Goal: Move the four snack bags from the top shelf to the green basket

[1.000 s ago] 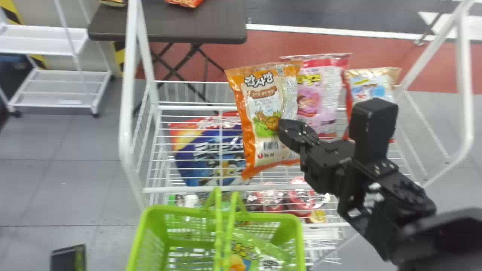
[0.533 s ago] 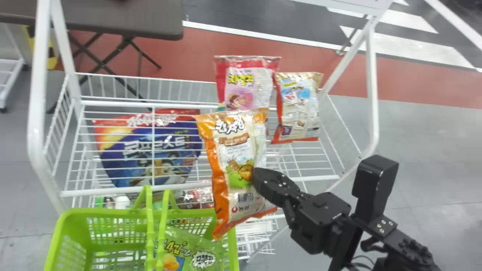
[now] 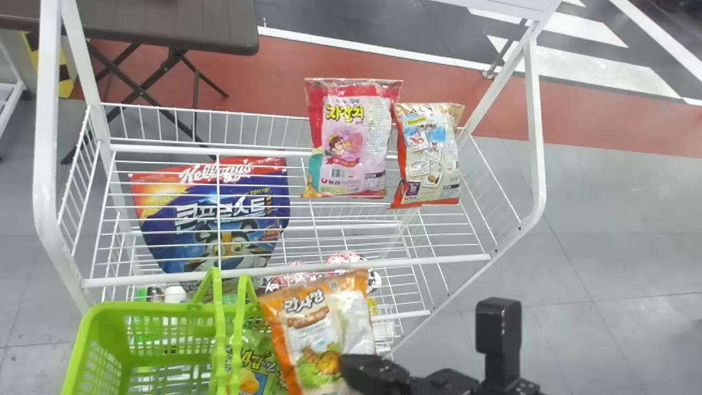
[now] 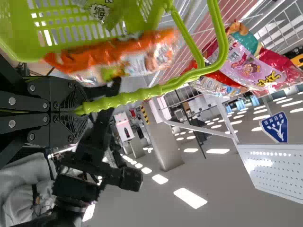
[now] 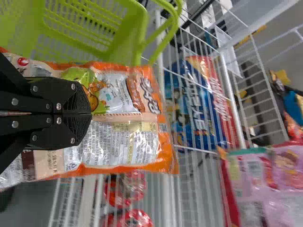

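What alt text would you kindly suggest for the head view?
The right end effector holds an orange snack bag by a green basket containing a green bag. A pink bag and a beige bag sit on a white shelf; a blue bag shows through its wires.

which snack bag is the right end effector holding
The orange-edged bag; the pink bag and beige bag are on the top shelf, the green bag in the basket.

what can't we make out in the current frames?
Orange bag, lower end: head view, cut off by the bottom edge.
Green bag, part of its front: head view, behind the orange bag.
Basket, near side: head view, cut off by the bottom edge.
Pink bag, fine print: right wrist view, blurred.
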Controlling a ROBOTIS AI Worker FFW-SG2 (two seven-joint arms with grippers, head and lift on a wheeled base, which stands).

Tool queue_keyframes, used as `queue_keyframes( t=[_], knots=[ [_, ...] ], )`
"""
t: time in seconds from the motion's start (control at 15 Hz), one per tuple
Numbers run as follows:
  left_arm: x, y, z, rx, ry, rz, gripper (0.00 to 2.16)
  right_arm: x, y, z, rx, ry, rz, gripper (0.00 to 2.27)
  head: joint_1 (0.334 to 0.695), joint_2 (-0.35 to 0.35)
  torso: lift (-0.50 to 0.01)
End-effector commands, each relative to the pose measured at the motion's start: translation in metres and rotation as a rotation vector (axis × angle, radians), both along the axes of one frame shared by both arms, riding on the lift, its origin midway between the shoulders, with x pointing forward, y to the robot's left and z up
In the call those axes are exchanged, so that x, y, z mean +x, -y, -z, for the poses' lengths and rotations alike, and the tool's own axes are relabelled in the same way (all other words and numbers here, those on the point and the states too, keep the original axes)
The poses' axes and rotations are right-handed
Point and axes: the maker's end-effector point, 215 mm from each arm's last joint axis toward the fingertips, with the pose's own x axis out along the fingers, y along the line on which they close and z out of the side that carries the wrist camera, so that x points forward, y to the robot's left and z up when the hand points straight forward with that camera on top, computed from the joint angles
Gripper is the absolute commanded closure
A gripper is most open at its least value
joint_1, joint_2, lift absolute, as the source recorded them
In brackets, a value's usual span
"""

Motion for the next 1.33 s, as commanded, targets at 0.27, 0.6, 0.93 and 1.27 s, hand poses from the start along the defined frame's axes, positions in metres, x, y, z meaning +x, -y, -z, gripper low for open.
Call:
queue_keyframes(
  t=[0.27,0.6,0.93,1.27],
  knots=[
    [-0.004,0.009,0.0,0.0,-0.001,0.013,1.13,-0.017,-0.081,-0.015,0.177,-0.02,-0.117,2.12,0.695,-0.348,0.0],
    [-0.001,0.008,0.0,0.011,0.01,0.005,1.13,-0.051,-0.117,-0.001,0.205,-0.124,-0.206,2.12,0.695,-0.196,0.0],
    [-0.001,0.013,0.001,0.018,0.015,0.014,1.13,-0.05,-0.112,0.032,0.14,-0.141,-0.211,1.92,0.695,-0.166,0.0],
    [-0.001,0.01,0.001,0.022,0.017,0.013,1.13,0.044,-0.051,-0.01,-0.026,0.194,-0.054,0.03,0.695,-0.22,0.0]
  ],
)
